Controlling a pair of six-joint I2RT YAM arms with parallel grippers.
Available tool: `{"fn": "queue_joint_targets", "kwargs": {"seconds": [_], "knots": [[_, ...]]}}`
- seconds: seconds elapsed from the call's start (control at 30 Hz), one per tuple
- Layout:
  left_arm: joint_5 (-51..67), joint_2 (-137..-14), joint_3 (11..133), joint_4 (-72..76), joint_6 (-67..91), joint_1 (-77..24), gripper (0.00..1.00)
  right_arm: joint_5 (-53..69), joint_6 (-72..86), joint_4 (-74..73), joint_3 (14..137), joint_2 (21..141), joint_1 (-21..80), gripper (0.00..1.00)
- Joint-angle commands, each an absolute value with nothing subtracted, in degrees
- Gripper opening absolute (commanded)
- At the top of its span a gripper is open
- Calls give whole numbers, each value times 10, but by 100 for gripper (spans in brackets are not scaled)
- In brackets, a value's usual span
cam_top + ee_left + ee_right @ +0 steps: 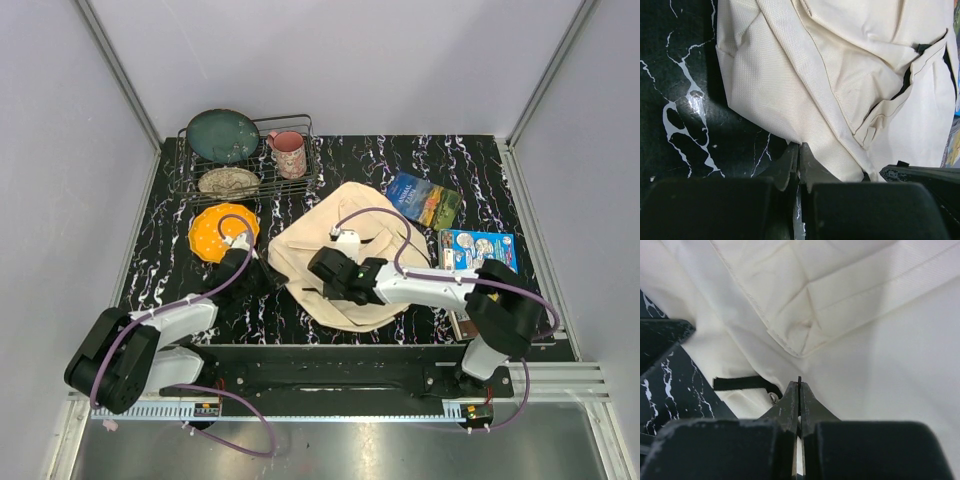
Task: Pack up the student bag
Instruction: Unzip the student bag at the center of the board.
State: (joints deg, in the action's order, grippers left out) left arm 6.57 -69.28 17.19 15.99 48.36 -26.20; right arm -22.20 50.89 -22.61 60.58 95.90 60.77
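Observation:
The student bag [350, 225], cream canvas, lies in the middle of the black marble table. My left gripper [263, 276] is at its left edge. In the left wrist view its jaws [800, 146] are shut, and the bag's fabric [805, 85] comes to a point between the tips. My right gripper [322, 266] is over the bag's front left part. In the right wrist view its jaws [799, 385] are shut over the cream fabric of the bag [880, 365]. A black strap [737, 383] with a small metal ring lies just left of them.
A wire dish rack [250, 160] at the back left holds a green plate [222, 135], a pink mug [289, 154] and a speckled bowl [229, 182]. An orange plate [212, 226] lies left of the bag. Two books [424, 200] [477, 248] lie right of it.

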Motion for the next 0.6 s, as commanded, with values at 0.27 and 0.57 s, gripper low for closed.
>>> {"fn": "queue_joint_targets", "kwargs": {"seconds": [0.27,0.57], "knots": [[16,-707,199,144,482,-236,0,-183,439,-61,406,773,612,0],[55,-727,248,118,424,-188,0,-186,439,-72,336,683,612,0]]}}
